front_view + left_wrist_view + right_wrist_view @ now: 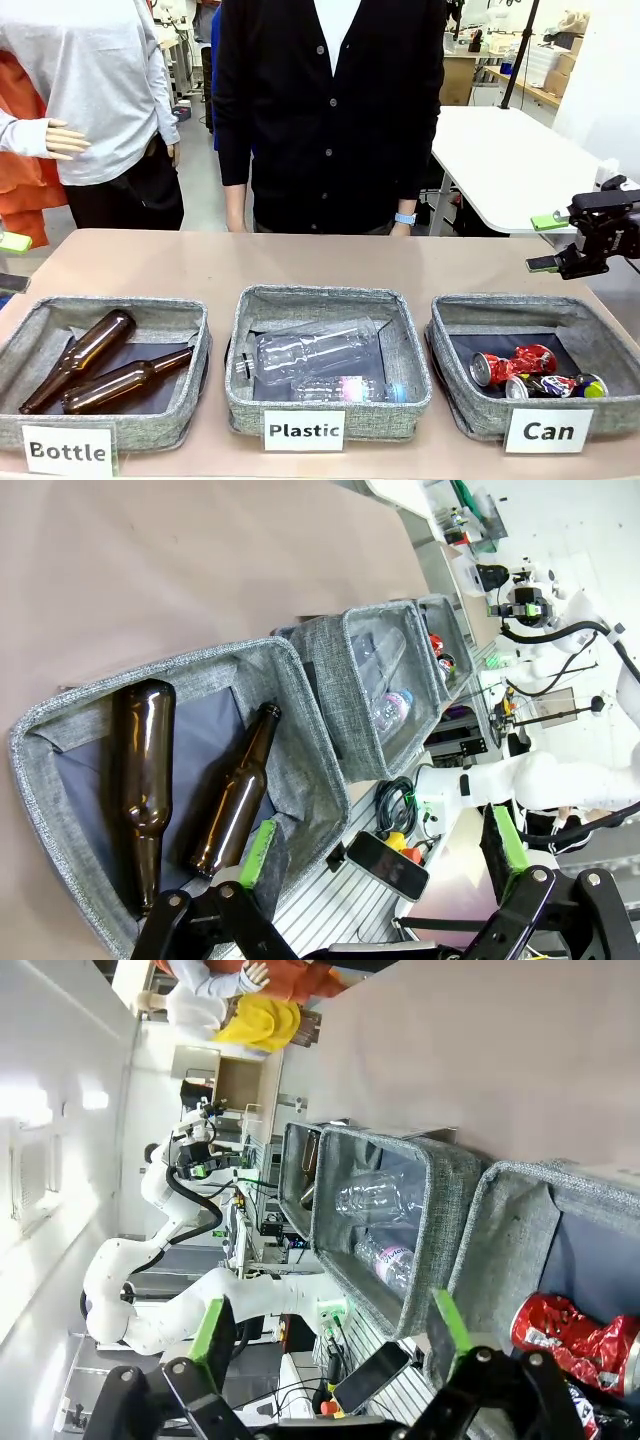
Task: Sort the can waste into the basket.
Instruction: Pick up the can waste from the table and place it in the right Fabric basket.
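Both pieces of can waste lie inside the grey "Can" basket (460, 400) at the front right: a dented red can (512, 363) and, in front of it, a dark can with colourful print (556, 386). My right gripper (548, 243) hovers open and empty above the basket's far right corner. In the right wrist view its green-padded gripper (330, 1330) spreads wide over the basket wall (520, 1210), with the red can (570, 1332) below. At the table's left edge my left gripper (10, 262) is open; in the left wrist view this gripper (380, 855) holds nothing.
The "Bottle" basket (195, 340) at the left holds two brown glass bottles (125, 380). In the middle "Plastic" basket (410, 380) lie clear plastic bottles (310, 352). A person in a black cardigan (330, 110) stands at the far side, arms down. Bare tabletop (300, 260) lies behind the baskets.
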Tool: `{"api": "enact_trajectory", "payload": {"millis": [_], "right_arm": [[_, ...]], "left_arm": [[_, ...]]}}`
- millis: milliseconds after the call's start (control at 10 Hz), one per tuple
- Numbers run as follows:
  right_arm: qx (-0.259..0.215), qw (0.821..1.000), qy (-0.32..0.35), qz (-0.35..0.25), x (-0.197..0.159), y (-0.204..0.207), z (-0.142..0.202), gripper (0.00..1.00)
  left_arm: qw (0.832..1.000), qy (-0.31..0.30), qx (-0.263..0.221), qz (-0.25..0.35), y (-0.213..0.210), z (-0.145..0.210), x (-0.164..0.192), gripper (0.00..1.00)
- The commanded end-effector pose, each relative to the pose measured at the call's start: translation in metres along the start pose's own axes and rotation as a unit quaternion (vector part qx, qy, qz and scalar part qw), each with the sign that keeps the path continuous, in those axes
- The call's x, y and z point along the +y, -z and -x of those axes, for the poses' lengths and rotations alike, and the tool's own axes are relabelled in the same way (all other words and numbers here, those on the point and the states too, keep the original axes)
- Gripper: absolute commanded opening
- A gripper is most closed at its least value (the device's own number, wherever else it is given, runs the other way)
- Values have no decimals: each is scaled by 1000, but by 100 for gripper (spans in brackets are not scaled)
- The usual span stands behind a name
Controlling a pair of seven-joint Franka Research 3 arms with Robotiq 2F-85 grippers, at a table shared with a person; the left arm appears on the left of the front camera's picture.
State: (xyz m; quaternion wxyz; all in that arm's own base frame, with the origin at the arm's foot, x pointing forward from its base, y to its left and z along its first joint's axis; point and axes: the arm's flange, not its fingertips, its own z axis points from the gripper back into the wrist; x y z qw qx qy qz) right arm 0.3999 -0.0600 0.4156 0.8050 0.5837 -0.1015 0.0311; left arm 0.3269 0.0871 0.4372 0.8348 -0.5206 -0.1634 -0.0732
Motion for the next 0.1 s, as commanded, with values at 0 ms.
{"api": "enact_trajectory", "payload": {"millis": [0], "right_arm": [[4,1000,-4,-3,1,-4,-1,100]], "left_arm": [[1000,-3,5,1,-3,1,-3,100]]}}
